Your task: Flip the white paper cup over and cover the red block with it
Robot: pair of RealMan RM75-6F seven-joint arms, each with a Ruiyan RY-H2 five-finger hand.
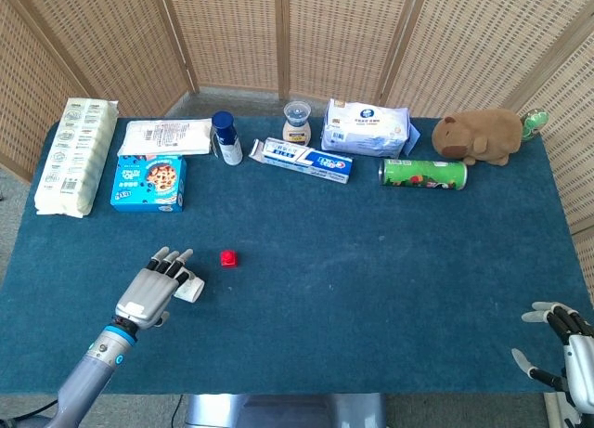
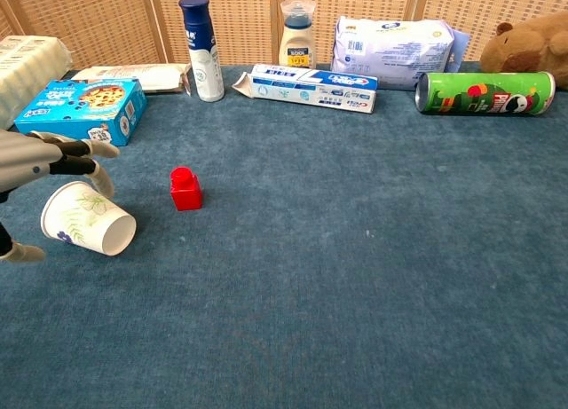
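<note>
White paper cup [image 2: 84, 224] is lying on its side on the blue felt table [image 1: 371, 289], right under my left hand [image 1: 153, 291]. My fingers [image 2: 75, 156] are draped over the top of it and the thumb sits down near its open end, so I'm reaching around it, but honestly I can't tell from either view whether I've got it gripped or I'm just resting on it. Its closed bottom points toward the near right, away from my palm.

Just to the right of that hand, a bit further out, is the red block [image 2: 185, 189], standing on the felt, close to the cup but not touching it. Well beyond my left hand sits the blue cookie box [image 1: 148, 182], with a long white pack [image 1: 74, 156] off to its left.

Further right along the back: a blue-capped bottle [image 1: 225, 137], a toothpaste box [image 1: 306, 160], a green can [image 1: 423, 174] on its side, and a brown plush toy [image 1: 481, 136].

Way over at the near right corner is my right hand [image 1: 561, 340], fingers spread, holding nothing.
</note>
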